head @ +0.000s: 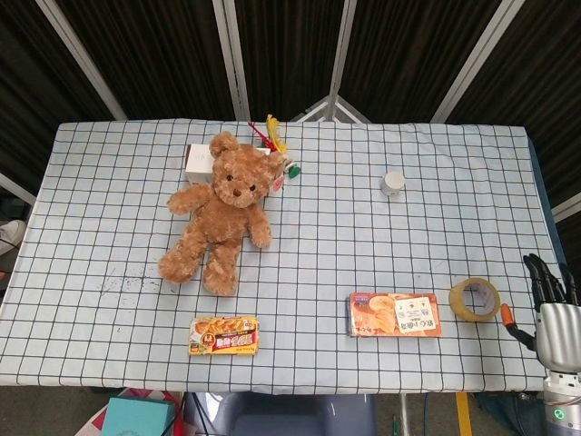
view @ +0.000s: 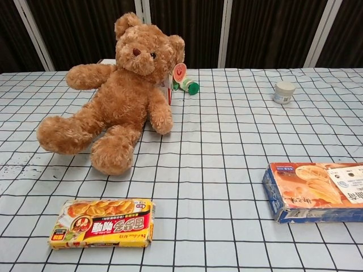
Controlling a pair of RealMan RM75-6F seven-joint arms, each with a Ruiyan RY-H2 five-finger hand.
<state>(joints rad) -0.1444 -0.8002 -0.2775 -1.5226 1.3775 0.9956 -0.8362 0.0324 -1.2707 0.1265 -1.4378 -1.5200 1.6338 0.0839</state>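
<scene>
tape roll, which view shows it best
The head view: the tape roll lies whole on the table's right side, beside the orange box and apart from the right hand. The chest view does not show it at all.

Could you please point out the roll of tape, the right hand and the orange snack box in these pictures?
roll of tape [head: 474,299], head view, on its ring.
right hand [head: 553,312], head view, on its back.
orange snack box [head: 394,314], head view, on its printed top.
</scene>
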